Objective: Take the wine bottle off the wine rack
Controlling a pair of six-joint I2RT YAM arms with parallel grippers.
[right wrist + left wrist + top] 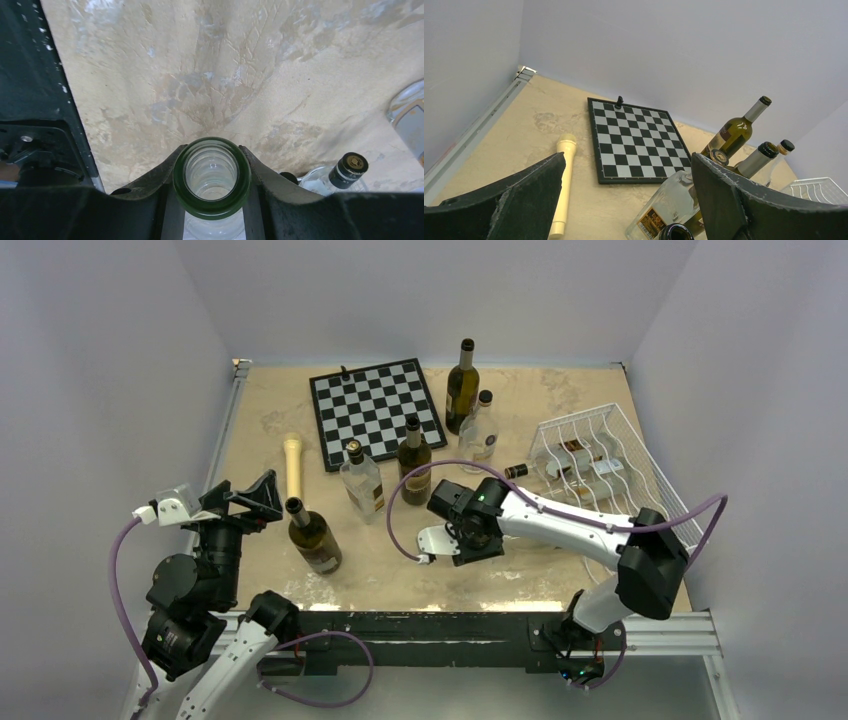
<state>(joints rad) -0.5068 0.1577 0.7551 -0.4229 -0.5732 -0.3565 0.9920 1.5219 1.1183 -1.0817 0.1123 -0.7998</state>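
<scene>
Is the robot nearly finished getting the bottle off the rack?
Nearly, it seems. Done: the right gripper is shut on a green-mouthed bottle, away from the wine rack. In hand: holding it over the table. Left: setting it down and letting go. The rack also holds another bottle.

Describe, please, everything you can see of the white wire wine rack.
The wine rack is white wire: a grid frame with wavy rows forming cradles. It stands at the right edge of the table, partly behind the right arm, which crosses in front of it. At least one labelled bottle lies in it, its dark-capped neck poking out to the left.
</scene>
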